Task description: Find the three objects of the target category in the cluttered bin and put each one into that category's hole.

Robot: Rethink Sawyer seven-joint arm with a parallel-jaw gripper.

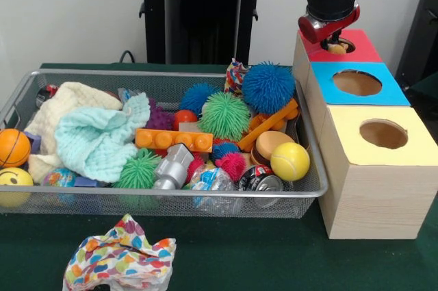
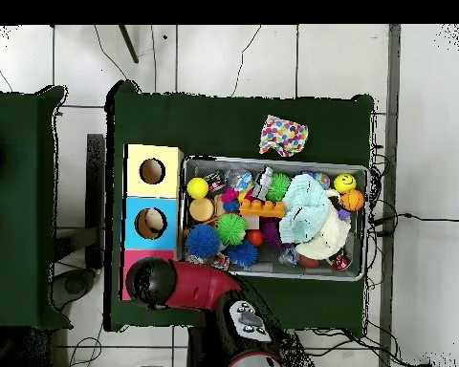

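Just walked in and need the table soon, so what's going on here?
The robot arm is sorting things out of the wire bin into the wooden boxes beside it. Its gripper hangs right over the hole in the red-topped box, and something tan shows in that hole under it. The gripper is set nearly shut. The bin is full of pom balls, sports balls, cloths and other clutter, and a patterned cloth lies on the table in front of it.

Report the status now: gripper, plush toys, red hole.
Gripper directly above red box's hole, fingers set nearly shut. Tan object visible in that hole. No plush animals identifiable in bin. Hole partly blocked.
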